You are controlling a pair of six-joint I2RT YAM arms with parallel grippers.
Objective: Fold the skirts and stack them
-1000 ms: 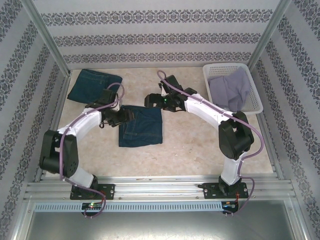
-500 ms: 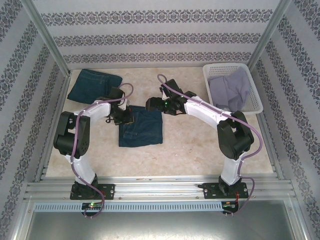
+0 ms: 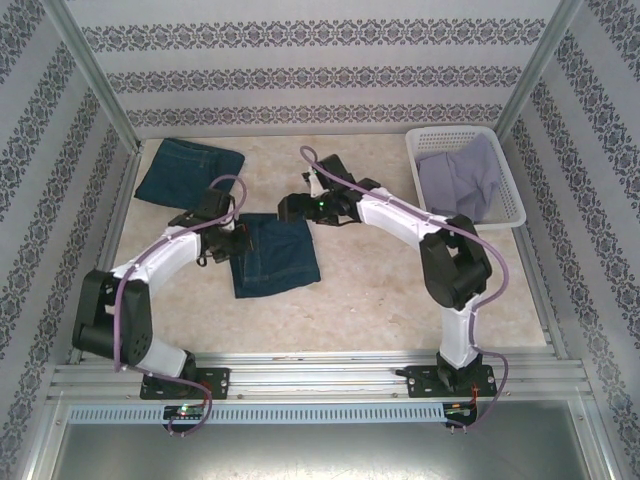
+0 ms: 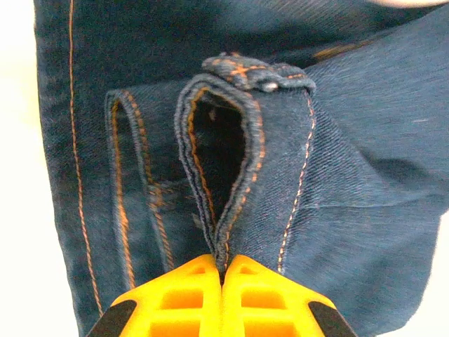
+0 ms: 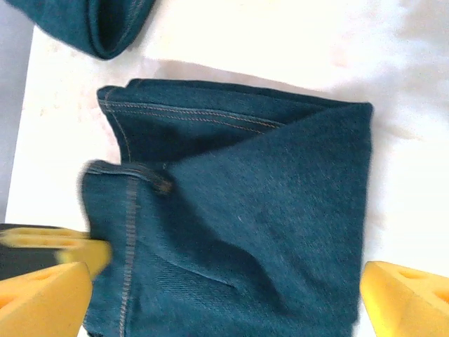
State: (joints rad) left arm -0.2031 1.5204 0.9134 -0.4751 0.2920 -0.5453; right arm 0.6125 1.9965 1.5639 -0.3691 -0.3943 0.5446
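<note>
Located one folded skirt (image 3: 278,258) at the middle of the counter (image 3: 390,290), between the two arms. Found left fingers (image 4: 189,288) at its left edge, pressed together on a raised fold of its cloth. Found right fingers (image 5: 42,295) above its far edge, spread wide, one to either side. Recorded a second skirt (image 3: 188,172) in the far-left corner, well apart from the first. Noted basket (image 3: 450,131) in the far-right corner, a third skirt (image 3: 455,180) inside.
</note>
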